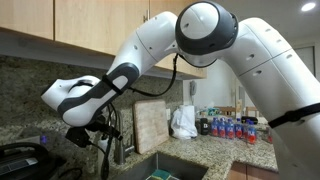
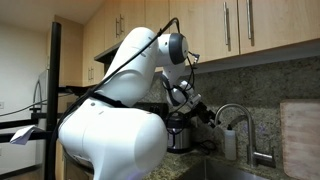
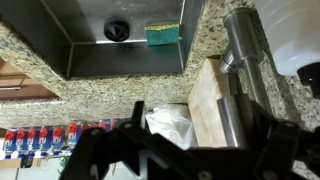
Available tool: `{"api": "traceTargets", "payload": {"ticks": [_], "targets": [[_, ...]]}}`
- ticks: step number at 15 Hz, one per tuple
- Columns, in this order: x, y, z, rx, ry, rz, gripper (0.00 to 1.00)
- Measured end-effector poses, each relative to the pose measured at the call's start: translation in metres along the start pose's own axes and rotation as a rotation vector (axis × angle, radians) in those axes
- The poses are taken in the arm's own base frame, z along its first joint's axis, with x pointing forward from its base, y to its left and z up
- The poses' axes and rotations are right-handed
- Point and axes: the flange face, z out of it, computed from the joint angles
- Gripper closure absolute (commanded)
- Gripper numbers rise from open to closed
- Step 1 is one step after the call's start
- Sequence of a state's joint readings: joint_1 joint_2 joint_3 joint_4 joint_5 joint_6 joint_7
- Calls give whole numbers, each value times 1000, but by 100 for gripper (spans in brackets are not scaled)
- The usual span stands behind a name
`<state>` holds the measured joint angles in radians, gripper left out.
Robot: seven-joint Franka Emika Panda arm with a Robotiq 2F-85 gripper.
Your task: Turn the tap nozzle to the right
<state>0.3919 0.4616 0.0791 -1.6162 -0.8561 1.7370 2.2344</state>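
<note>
The tap nozzle is a brushed-steel gooseneck spout [image 2: 237,108] arching over the counter behind the sink. It also shows in an exterior view [image 1: 117,140] and fills the right of the wrist view [image 3: 243,70]. My gripper [image 2: 205,113] sits at the spout's upper part in both exterior views [image 1: 97,130]. In the wrist view my gripper [image 3: 205,125] is open. The steel tube lies between the fingers, close to the right-hand one. I cannot tell whether a finger touches it.
The steel sink [image 3: 90,62] holds a drain [image 3: 117,30] and a green-yellow sponge [image 3: 163,35]. A wooden cutting board [image 1: 150,125], a white plastic bag [image 1: 183,122] and several small bottles [image 1: 230,128] stand on the granite counter. A white soap bottle [image 2: 230,143] stands beside the tap.
</note>
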Motion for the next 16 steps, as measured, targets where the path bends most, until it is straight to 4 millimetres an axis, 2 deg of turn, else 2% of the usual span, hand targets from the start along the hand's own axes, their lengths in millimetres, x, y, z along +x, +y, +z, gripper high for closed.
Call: {"api": "traceTargets", "payload": {"ticks": [6,16], "targets": [[5,10,5,-13,4,34,0],[7,13,6,-15,-8,84,0]]}}
